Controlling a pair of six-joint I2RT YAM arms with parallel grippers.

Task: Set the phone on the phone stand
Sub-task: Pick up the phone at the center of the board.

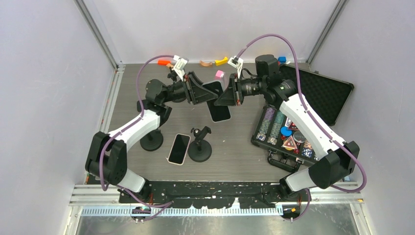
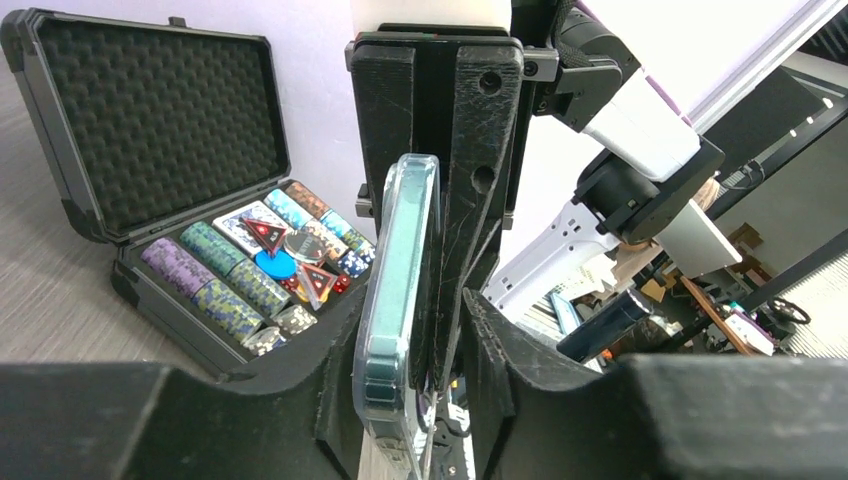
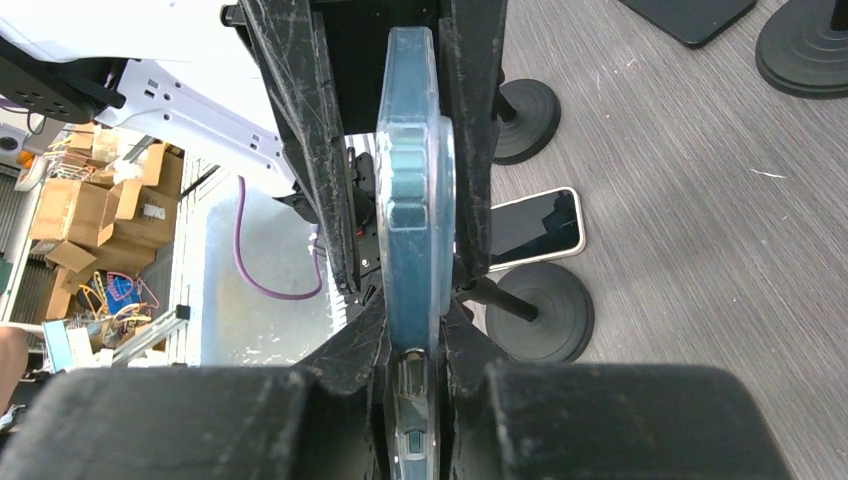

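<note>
A phone [image 1: 219,105] in a clear teal-edged case hangs in the air over the middle of the table, between both grippers. My right gripper [image 3: 413,320] is shut on the phone [image 3: 412,200], pinching its flat faces. From the opposite side my left gripper [image 2: 408,300] straddles the same phone [image 2: 400,290] together with one right finger. Its left finger lies against the phone's edge and a gap shows on the other side, so it stands open. A black phone stand [image 1: 200,144] with a round base stands below, toward the front, and shows in the right wrist view as a phone stand [image 3: 540,315].
A second phone [image 1: 178,149] lies flat, screen up, beside that stand. Another round-based stand [image 1: 151,142] is near the left arm. An open black case of poker chips [image 1: 293,132] sits on the right. Small coloured blocks [image 1: 219,74] lie at the back.
</note>
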